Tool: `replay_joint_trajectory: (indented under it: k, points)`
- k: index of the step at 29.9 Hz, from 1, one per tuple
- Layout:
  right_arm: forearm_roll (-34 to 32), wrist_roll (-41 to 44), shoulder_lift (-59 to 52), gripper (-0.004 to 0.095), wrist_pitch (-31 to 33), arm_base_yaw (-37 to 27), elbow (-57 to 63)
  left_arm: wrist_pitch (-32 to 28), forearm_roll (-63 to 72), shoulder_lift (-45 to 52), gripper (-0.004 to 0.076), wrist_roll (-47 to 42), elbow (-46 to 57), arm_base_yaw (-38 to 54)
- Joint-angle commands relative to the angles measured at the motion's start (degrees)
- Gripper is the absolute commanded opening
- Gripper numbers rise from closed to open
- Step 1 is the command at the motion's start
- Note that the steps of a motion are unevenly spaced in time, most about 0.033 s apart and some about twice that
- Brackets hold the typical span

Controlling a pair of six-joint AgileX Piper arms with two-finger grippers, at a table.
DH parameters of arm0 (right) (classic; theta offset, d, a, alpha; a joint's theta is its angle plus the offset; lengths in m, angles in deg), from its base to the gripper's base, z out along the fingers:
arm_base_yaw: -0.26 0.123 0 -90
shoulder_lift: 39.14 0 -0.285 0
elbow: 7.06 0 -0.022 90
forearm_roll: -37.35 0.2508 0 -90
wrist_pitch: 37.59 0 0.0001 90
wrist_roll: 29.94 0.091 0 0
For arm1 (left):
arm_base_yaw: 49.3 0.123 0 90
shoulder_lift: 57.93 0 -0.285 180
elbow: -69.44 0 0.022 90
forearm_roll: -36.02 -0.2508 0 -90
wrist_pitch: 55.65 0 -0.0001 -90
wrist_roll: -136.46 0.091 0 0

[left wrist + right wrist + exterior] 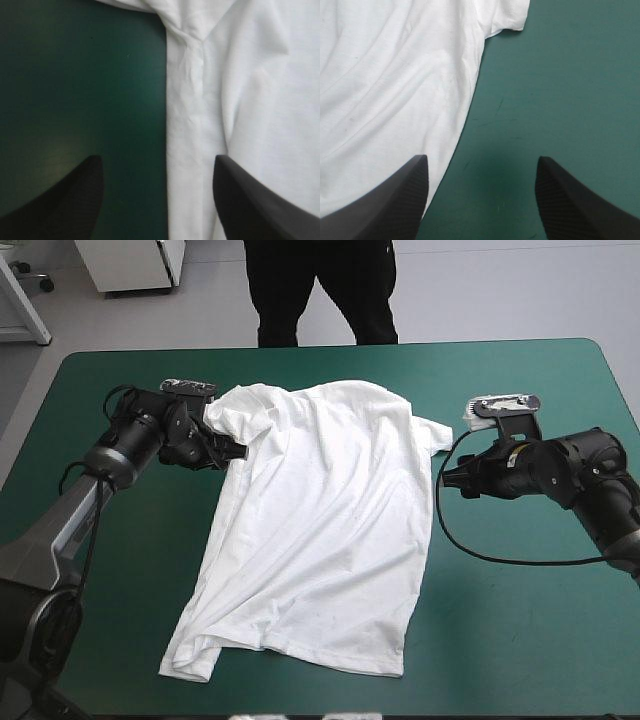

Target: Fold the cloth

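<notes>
The T-shirt lies spread flat in the middle of the teal-green cover, a little askew, with its near-left corner bunched. The left gripper hovers above the table at the far-left edge, fingers apart. In its wrist view the cloth's edge runs straight between them, one finger over bare cover and one over white fabric. The right gripper sits just beside the far-right edge, also with fingers spread. The hem line falls close to one finger, and most of the gap is over cover.

This looks like the grab before a fold. To do it well, the right gripper probably needs to slide left so that cloth really sits between its fingers. Both should go low enough to catch every layer, and pinch at matching points so the fold comes over square.

Hard to make out:
- Where the collar is.
- What lies tucked under the bunched near-left corner.
- How many layers lie at the puckered seam ahead of the left gripper.
</notes>
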Motion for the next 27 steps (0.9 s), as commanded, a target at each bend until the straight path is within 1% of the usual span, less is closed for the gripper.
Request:
replay_joint_trajectory:
  k: [1,5,9,14,20,23,25,27]
  points:
    - [-0.64,-1.06,-0.13,0.0590,-2.60,-0.36,-2.40,-2.58,1.55,-1.48,0.0462,2.17,-3.87,0.88]
    - [-0.64,-1.06,1.44,0.0591,-2.59,-0.36,-2.40,-4.18,5.17,-5.85,0.0461,3.56,-6.41,0.88]
    - [-0.64,-1.18,1.91,0.0590,-2.48,-0.36,-2.40,-3.84,5.94,-9.89,0.0462,4.81,-8.91,0.88]
    - [-0.64,-1.46,1.99,0.0590,-2.44,-0.36,-2.40,-4.11,5.84,-12.63,0.0461,4.81,-9.70,0.88]
    - [-0.64,-1.46,1.99,0.0590,-2.94,-0.36,-2.40,-3.77,5.84,-15.80,0.0431,4.81,-9.70,0.88]
    - [-0.64,-1.35,2.76,0.0590,-3.76,-0.36,-2.40,-3.52,5.84,-16.78,0.0383,4.81,-9.70,0.88]
    - [-0.27,-1.35,4.24,0.0590,-3.76,-0.36,-2.40,-3.40,5.84,-17.33,0.0319,4.53,-9.70,0.88]
    - [-0.04,-1.07,5.82,0.0590,-3.88,-0.36,-2.40,-3.20,5.84,-17.63,0.0223,4.53,-9.75,0.88]
